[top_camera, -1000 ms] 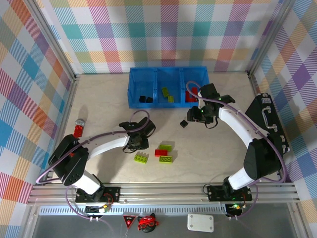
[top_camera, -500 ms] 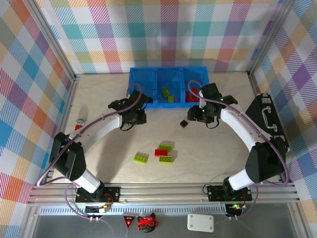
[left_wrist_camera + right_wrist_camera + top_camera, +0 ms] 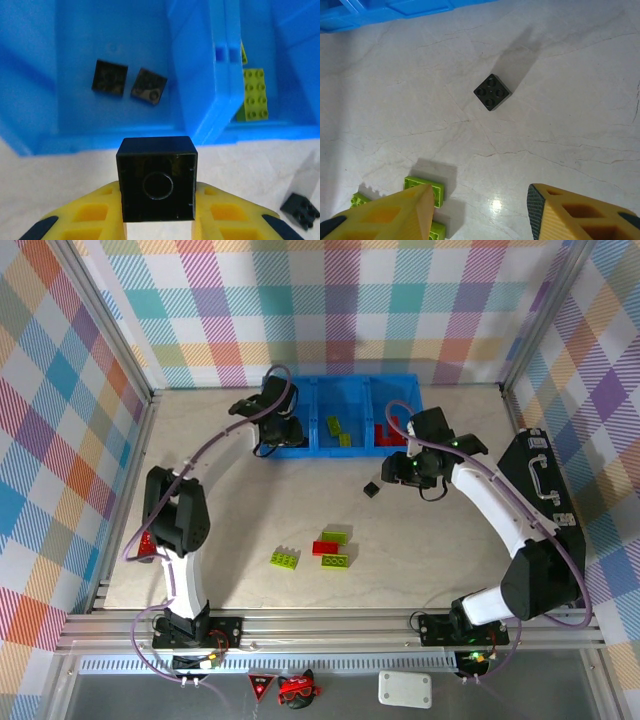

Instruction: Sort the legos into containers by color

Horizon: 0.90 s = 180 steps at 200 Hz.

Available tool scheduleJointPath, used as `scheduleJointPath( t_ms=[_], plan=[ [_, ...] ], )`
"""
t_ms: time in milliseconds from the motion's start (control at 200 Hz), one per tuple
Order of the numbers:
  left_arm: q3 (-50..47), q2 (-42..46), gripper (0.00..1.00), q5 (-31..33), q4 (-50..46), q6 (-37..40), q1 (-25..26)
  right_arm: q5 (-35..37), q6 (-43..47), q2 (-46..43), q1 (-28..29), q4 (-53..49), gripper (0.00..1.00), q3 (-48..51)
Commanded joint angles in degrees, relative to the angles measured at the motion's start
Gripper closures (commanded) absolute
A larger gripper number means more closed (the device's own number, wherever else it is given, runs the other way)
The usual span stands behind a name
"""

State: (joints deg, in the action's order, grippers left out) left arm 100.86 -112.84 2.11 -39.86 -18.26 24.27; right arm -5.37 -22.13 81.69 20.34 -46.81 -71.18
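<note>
Left end effector (image 3: pixel 158 212) reached bin (image 3: pixel 200 100), pinching black lego (image 3: pixel 156 178) (right end effector (image 3: pixel 480 202) spread), marbled tabletop (image 3: pixel 560 125), plaid walls (image 3: pixel 340 300).

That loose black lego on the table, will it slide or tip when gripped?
The loose black lego looks hard-moulded, so probably stiff. It lies flat, studs up: tipping seems unlikely. On the glossy table it may skid if nudged off-centre.

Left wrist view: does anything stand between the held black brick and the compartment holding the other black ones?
Nothing visible but the bin's near wall does. The black brick, clamped in the left tool, faces the bin's open-topped left compartment, whose floor holds two black bricks with bare room around them. Only its near wall lies ahead.
</note>
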Motion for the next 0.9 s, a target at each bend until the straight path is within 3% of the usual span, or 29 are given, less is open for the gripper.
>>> scheduleJointPath(
  t_ms=[0, 315, 725, 895],
  plan=[
    [5.3, -4.9, 0.94, -0.8, 0.2, 2.7, -1.1, 0.5, -1.0, -1.3, 0.3, -2.0, 0.46, 0.2],
    [16.4, -16.6, 0.93, 5.8, 1.5, 6.0, -2.4, 0.6, -1.8, -2.5, 0.2, -2.5, 0.46, 1.1],
    [25.7, -27.7, 0.89, 6.2, 2.7, 8.3, -5.4, 2.1, -2.9, -6.8, 0.4, -5.2, 0.46, 2.4],
    [27.3, -29.2, 0.83, 5.3, 2.6, 8.5, -5.6, 2.2, -3.7, -7.9, 0.4, -5.4, 0.46, 3.4]
  ],
)
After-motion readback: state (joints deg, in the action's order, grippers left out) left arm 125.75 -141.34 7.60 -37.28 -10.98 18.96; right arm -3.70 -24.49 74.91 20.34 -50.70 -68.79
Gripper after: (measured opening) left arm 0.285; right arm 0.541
